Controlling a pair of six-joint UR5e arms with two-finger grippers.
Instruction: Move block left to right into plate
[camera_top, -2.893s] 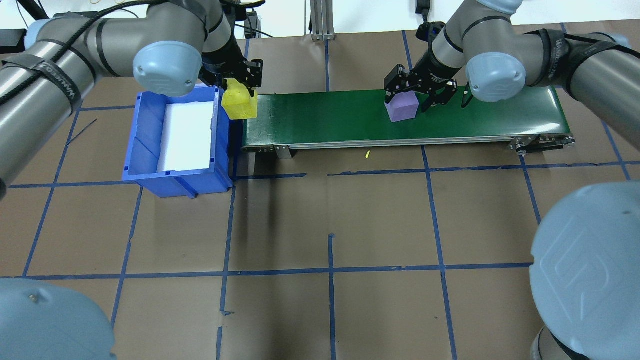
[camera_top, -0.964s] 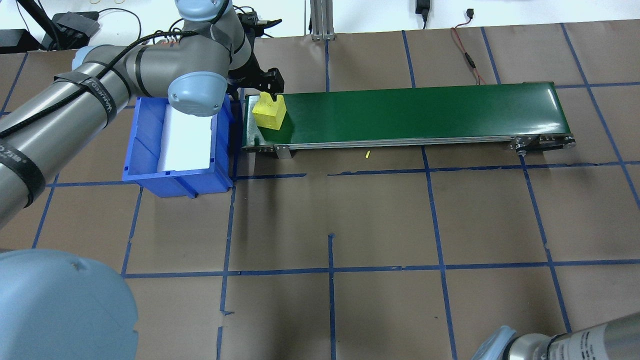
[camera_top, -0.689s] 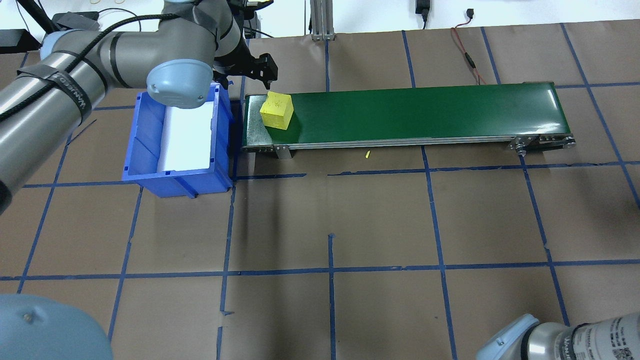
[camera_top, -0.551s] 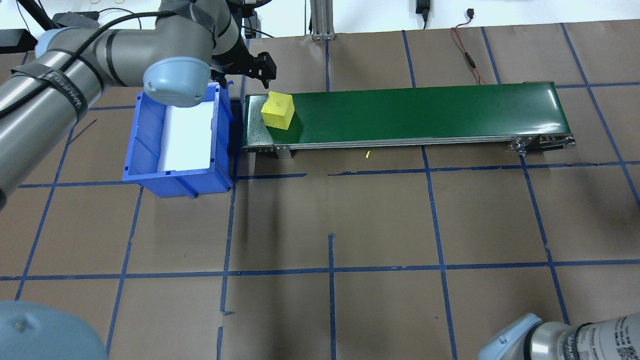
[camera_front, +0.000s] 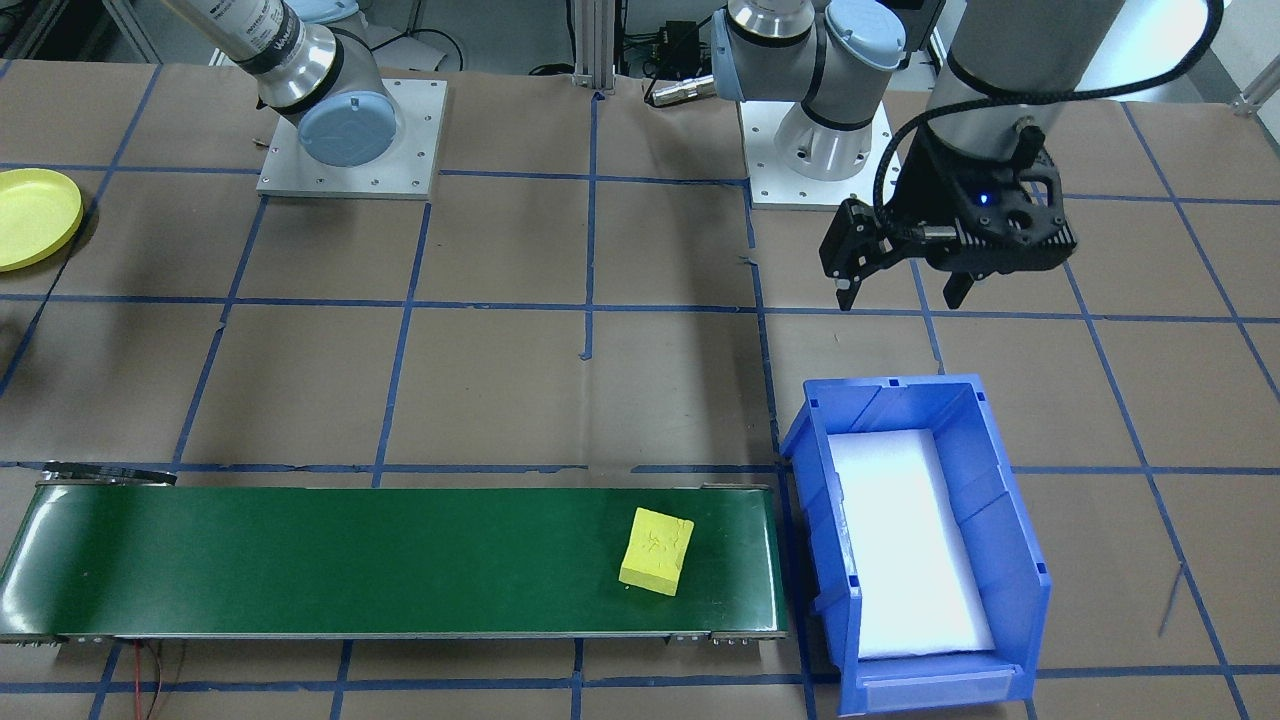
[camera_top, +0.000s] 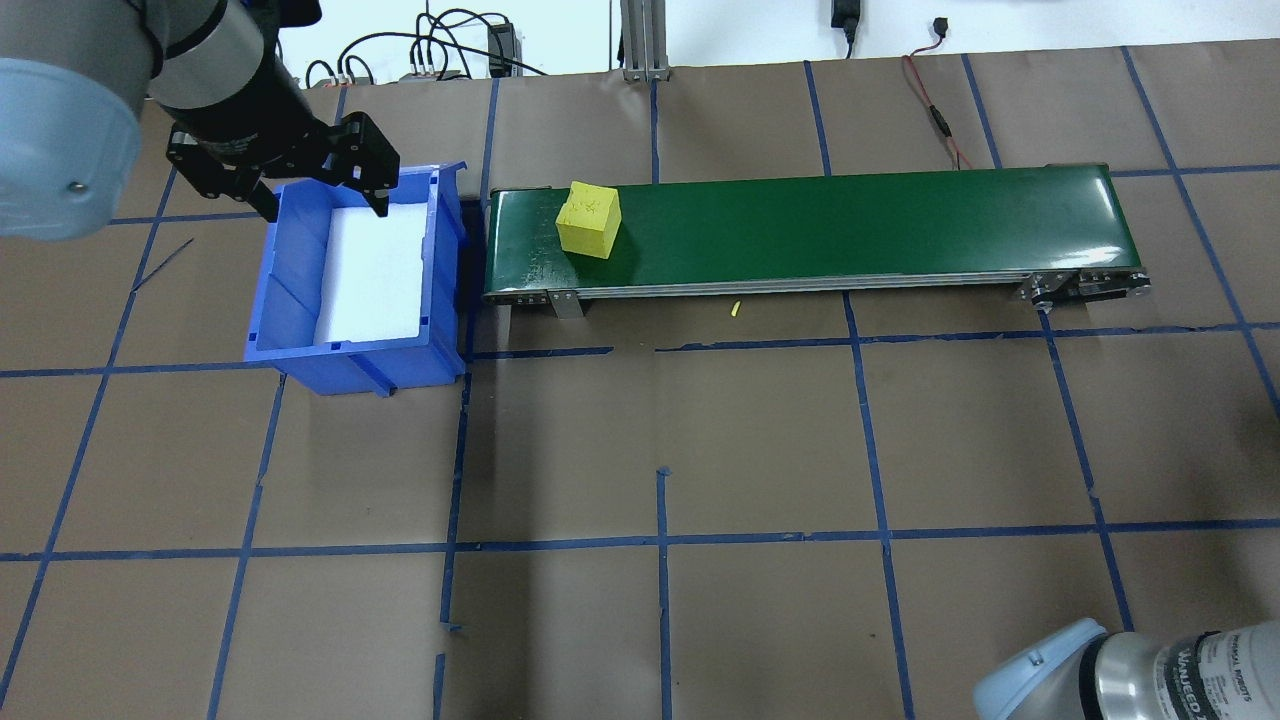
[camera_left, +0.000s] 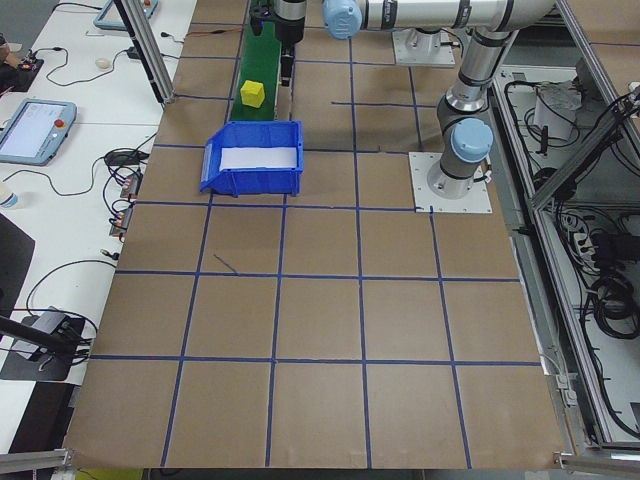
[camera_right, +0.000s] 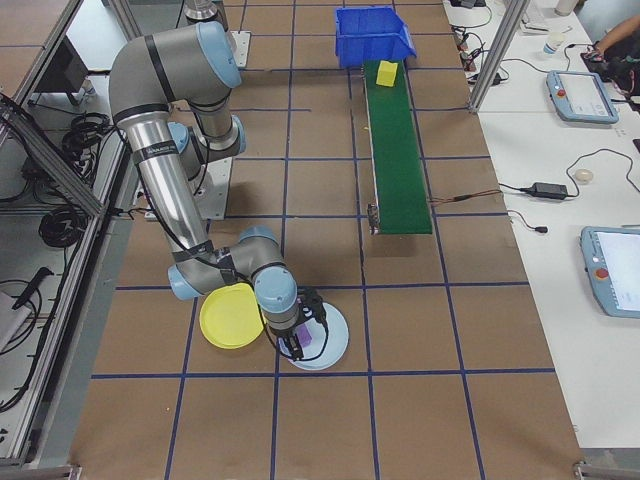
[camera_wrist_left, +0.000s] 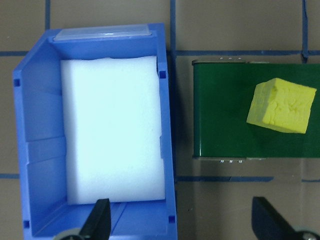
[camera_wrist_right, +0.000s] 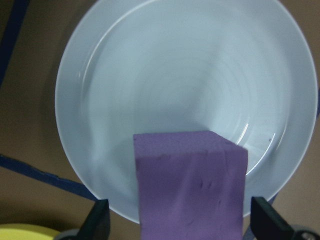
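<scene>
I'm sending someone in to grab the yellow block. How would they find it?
Find the long green belt beside the blue bin. The yellow block sits on the belt's end nearest the bin. It is the only thing on the belt.

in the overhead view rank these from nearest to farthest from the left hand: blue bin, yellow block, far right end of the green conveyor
From the left hand:
1. Blue bin: right under the hand, at the table's left.
2. Yellow block: on the conveyor's left end, to the right of the bin.
3. Far right end of the green conveyor: across the table on the right side.
</scene>
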